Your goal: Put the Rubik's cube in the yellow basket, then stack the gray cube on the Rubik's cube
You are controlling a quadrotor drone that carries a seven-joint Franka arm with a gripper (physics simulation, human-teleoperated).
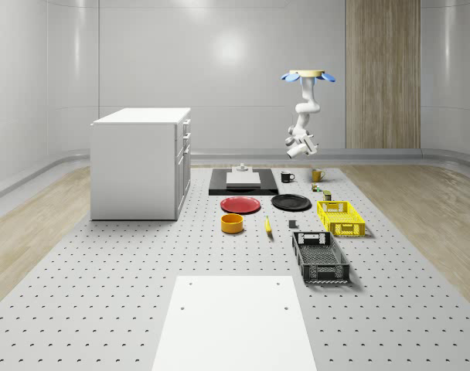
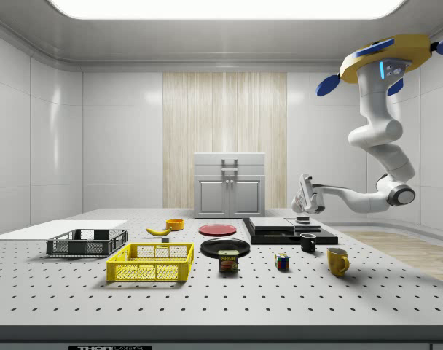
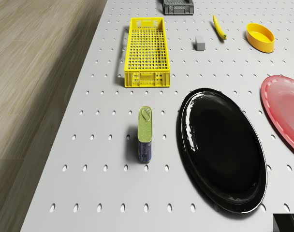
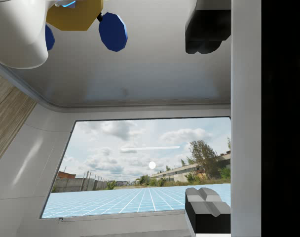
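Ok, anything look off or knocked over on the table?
Nothing stands out. The Rubik's cube, can and mugs sit upright, the yellow basket lies flat, and the gray cube sits square. The drone hovers high.

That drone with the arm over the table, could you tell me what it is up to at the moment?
The drone hovers high above the far end of the table, near the mugs, its gripper open, empty and well above everything. Nothing has been picked up yet: the Rubik's cube sits on the table beside the can, the gray cube lies near the banana, and the yellow basket is empty.
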